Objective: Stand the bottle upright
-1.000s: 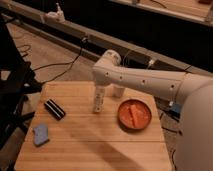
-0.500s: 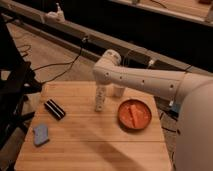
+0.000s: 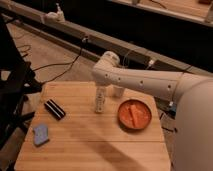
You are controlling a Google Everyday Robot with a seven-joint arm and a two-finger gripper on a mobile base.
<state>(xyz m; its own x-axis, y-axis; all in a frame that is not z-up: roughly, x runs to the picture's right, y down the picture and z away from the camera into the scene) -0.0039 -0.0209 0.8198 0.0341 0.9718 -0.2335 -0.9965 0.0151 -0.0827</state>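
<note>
In the camera view, a wooden desk (image 3: 95, 145) stands on a floor crossed by dark cables. The robot's white arm (image 3: 150, 82) reaches in from the right and bends down over the middle of the desk. Its claw (image 3: 102, 90) sits above the desk; whether it is clenched or released cannot be told. The claw hangs near the centre, white and slim. Just behind it and to the right is a short white cup (image 3: 119, 91). To the right lies an orange plate (image 3: 134, 114) holding an orange piece. To the left lies a black striped block (image 3: 54, 109), and near the front left corner a blue-grey sponge (image 3: 40, 134).
</note>
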